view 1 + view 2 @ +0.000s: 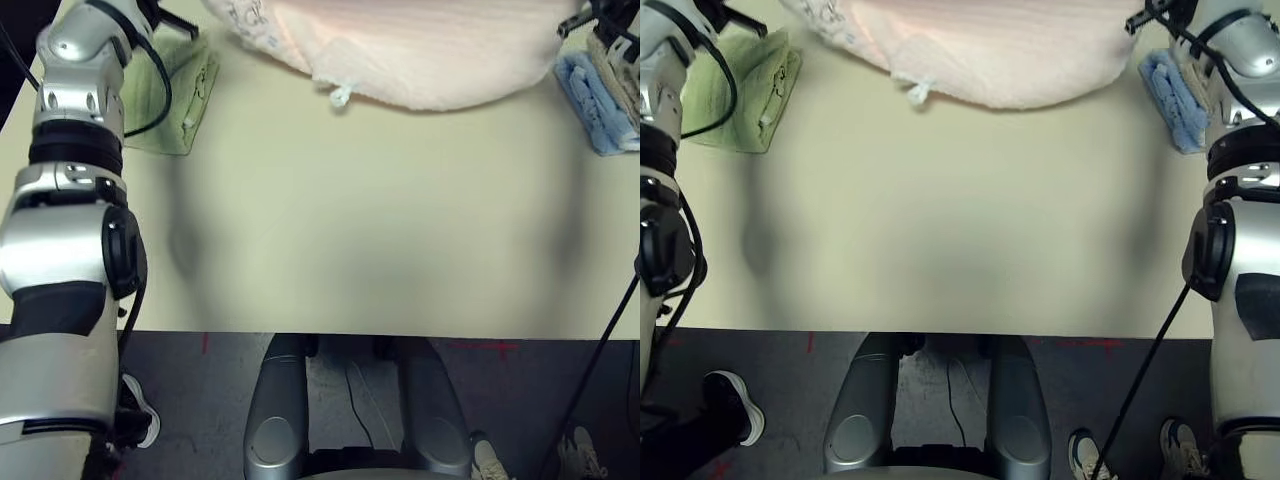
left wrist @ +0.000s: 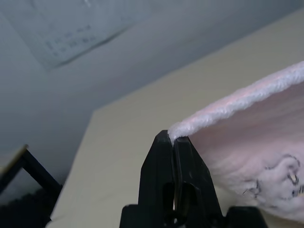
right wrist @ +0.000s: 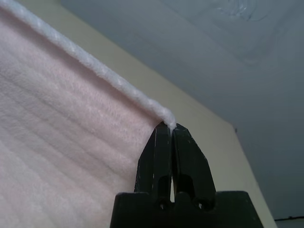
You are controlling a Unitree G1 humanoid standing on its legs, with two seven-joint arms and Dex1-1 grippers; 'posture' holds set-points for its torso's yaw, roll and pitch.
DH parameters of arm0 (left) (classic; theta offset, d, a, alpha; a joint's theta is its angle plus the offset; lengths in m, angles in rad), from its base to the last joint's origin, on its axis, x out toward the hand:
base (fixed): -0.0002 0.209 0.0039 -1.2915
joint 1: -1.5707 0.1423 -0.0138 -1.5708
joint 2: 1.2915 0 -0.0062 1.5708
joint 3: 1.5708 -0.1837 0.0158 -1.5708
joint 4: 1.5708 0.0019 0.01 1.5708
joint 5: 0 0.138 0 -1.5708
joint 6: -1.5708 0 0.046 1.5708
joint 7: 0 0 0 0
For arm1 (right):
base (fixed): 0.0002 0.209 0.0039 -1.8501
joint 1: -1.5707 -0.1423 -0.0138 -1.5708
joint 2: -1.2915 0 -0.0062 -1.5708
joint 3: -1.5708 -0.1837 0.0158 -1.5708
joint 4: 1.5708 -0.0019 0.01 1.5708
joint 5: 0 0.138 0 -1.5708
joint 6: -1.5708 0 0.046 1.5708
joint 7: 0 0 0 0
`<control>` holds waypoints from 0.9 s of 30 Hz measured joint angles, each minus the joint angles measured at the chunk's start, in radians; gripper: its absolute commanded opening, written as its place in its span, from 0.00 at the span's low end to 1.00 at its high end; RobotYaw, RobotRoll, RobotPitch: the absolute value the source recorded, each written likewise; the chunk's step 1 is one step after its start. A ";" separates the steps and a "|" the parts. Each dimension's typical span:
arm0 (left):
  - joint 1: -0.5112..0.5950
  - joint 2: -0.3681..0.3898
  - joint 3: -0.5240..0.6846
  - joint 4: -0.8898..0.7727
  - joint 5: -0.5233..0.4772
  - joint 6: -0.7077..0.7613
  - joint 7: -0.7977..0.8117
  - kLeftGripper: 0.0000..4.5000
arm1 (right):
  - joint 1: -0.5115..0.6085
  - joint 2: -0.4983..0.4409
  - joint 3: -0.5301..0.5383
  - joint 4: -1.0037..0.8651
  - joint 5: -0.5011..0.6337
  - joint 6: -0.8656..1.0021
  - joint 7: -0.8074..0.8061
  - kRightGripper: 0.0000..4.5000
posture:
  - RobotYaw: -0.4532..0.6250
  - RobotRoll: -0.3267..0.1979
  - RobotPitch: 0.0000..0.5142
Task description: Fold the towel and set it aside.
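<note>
The pale pink towel hangs in a sagging arc over the far part of the table, stretched between both arms, with a small white loop dangling from its lower edge. My left gripper is shut on one white-edged corner of the towel, near the cartoon print. At the opposite corner my right gripper is shut on the towel, whose stitched edge runs away from the fingertips.
A light green folded towel lies at the far left of the beige table, under my left forearm. A blue folded towel with a beige one beside it sits at the far right. A person's shoes show on the floor below.
</note>
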 measured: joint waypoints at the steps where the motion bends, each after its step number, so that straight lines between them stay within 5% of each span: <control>1: -0.009 0.000 0.001 0.002 0.001 -0.027 0.008 0.01 | 0.000 -0.004 -0.001 0.000 -0.004 -0.018 -0.018 0.00 | 0.44 0.62 0.97; 9: -0.023 0.000 0.031 0.005 0.000 -0.165 0.017 0.01 | 0.000 -0.031 -0.023 -0.006 0.006 -0.117 -0.067 0.00 | 0.44 0.62 0.99; 13: -0.016 0.014 0.060 0.000 -0.030 -0.120 -0.078 0.01 | 0.000 -0.031 -0.087 -0.005 0.083 -0.104 0.090 0.00 | 0.44 0.62 0.98; 22: 0.348 0.108 0.077 -0.259 -0.170 0.242 -0.592 0.01 | 0.105 -0.063 -0.135 0.001 0.182 0.027 0.493 0.00 | 0.44 0.62 0.98; 27: 0.381 0.187 0.077 -0.423 -0.238 0.472 -0.759 0.01 | 0.118 -0.080 -0.139 0.001 0.194 0.095 0.562 0.00 | 0.44 0.62 0.98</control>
